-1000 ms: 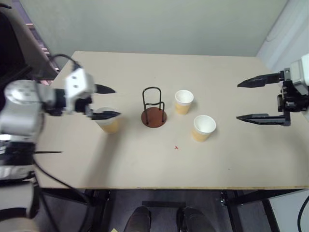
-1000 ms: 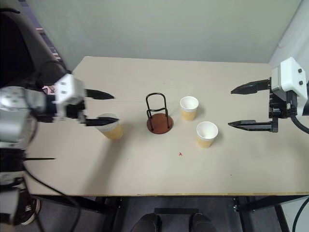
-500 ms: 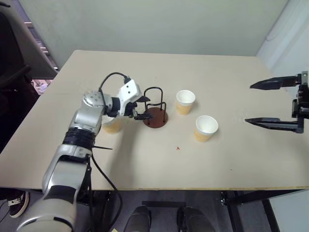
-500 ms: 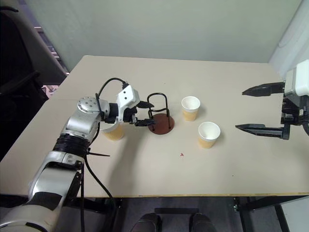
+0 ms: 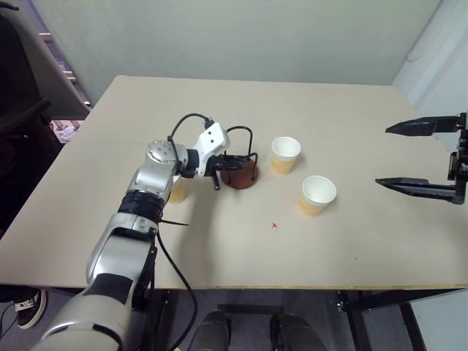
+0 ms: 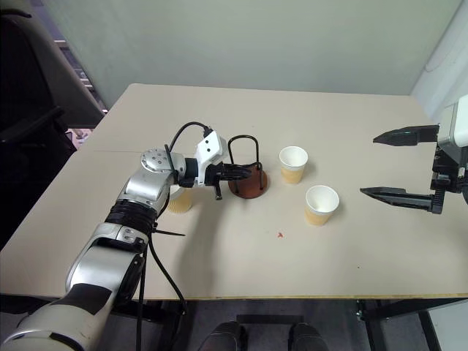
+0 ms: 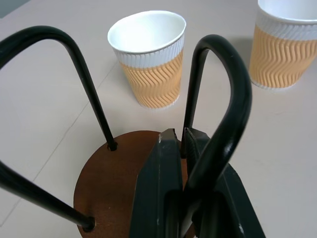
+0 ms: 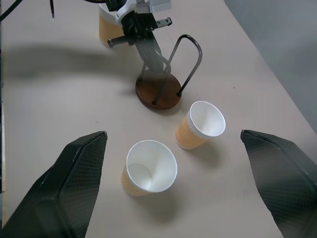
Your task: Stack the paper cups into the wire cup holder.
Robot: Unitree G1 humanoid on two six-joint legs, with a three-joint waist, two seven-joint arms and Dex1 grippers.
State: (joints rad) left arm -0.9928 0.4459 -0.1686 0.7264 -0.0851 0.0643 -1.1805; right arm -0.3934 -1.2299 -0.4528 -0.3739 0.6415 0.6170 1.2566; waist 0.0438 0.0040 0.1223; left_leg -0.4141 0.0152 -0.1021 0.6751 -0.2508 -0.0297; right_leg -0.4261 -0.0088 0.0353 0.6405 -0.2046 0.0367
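The left gripper (image 7: 182, 148) has its fingers clenched on a wire loop of the holder (image 5: 239, 174) at mid-bench. Two cups (image 5: 284, 155) (image 5: 317, 194) stand to its right, nearer the released right gripper (image 5: 420, 157); a third cup (image 6: 178, 199) stands left.

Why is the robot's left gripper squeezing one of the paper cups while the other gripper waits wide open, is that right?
Not quite. The left gripper is shut on a wire loop of the wire cup holder, not on a cup; the left wrist view shows its fingers pinching the wire above the brown base. The paper cups stand untouched on the table. The right gripper does wait wide open.
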